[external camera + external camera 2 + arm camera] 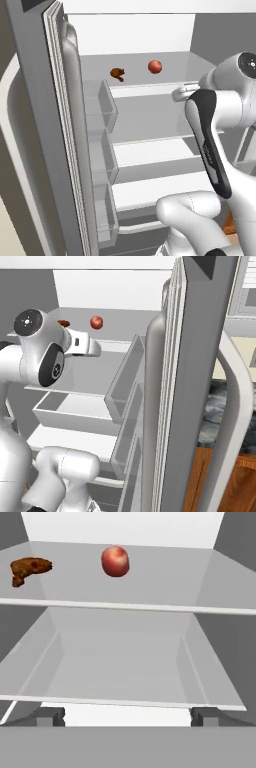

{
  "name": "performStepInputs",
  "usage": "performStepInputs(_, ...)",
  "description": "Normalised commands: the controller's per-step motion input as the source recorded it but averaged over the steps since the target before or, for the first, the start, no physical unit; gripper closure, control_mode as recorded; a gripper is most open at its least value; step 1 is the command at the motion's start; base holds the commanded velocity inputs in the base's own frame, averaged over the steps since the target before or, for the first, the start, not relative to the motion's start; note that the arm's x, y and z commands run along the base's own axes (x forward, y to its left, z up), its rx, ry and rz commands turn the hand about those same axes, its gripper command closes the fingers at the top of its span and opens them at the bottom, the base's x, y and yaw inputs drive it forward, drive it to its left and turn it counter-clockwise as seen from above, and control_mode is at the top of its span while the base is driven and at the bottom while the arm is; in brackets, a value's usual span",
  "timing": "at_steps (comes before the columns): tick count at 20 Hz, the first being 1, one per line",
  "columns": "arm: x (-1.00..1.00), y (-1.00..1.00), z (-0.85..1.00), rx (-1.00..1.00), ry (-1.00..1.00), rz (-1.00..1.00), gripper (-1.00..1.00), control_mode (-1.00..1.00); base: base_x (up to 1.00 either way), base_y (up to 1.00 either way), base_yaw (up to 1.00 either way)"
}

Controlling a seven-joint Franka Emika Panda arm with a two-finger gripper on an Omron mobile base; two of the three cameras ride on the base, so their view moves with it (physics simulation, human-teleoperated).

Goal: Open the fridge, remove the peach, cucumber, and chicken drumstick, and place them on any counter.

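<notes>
Peach (115,561) sits on the fridge's (60,150) upper shelf (150,582), chicken drumstick (28,568) off to its left, partly cut off behind the arm in right base view. Fingers (50,716) spread wide apart, tips barely showing, holding nothing. Peach is well ahead of & above them, no contact.

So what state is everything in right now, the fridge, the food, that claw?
fridge: doors open
peach: on the upper shelf, untouched
chicken drumstick: on the same shelf, apart from the peach
gripper: open, empty, short of the food
</notes>
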Motion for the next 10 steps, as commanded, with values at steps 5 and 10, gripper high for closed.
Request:
performStepInputs(5,0.20,0.12,0.10,0.00,0.00,0.00,-1.00,-1.00,0.00,0.00,0.00)
performStepInputs(10,0.22,0.13,0.02,0.00,0.00,0.01,-1.00,-1.00,0.00,0.00,0.00)
